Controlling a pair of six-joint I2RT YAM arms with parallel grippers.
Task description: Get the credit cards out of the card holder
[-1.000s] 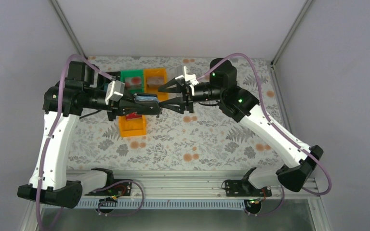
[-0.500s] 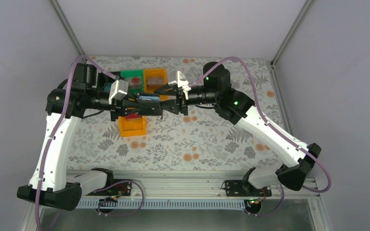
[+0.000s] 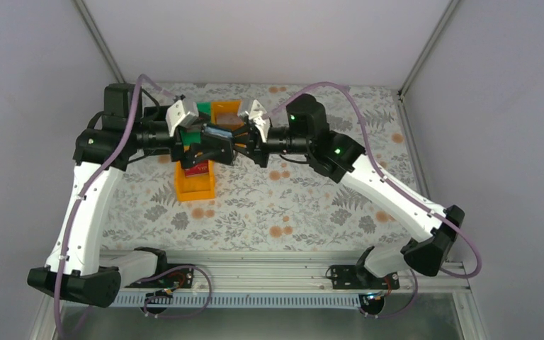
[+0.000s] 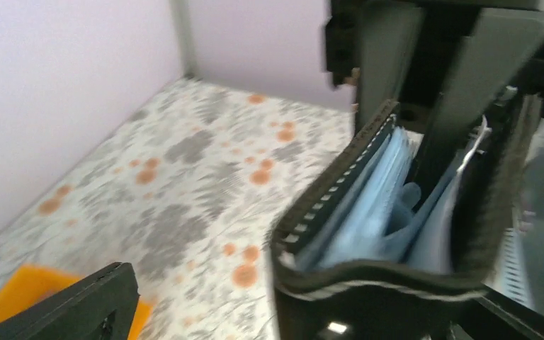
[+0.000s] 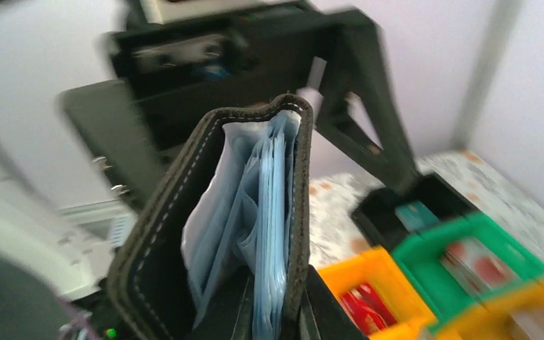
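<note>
**Holder aloft between two arms, open side toward the right one**

The card holder [image 3: 219,145] hangs above the bench [image 3: 312,205], over the far edge of the near orange tray [image 3: 195,190], where both arms meet. It lies along the line between them. Its stitched fold faces the left end effector [image 3: 202,145] and its open side faces the right end effector [image 3: 244,145], so the right arm looks better placed to reach the pockets.

The left one is spread wide and grips nothing, with one finger [image 4: 78,304] well apart from the holder. The right one seems pinched on one panel, a finger inside and one outside, though blur leaves this unsure.

The holder is black outside and gapes to show pale blue pockets. Whether any card remains inside, I cannot tell. A red card [image 3: 197,168] lies in the near orange tray, and a teal card [image 5: 414,214] sits in a black tray [image 5: 382,202] beyond it.
</note>
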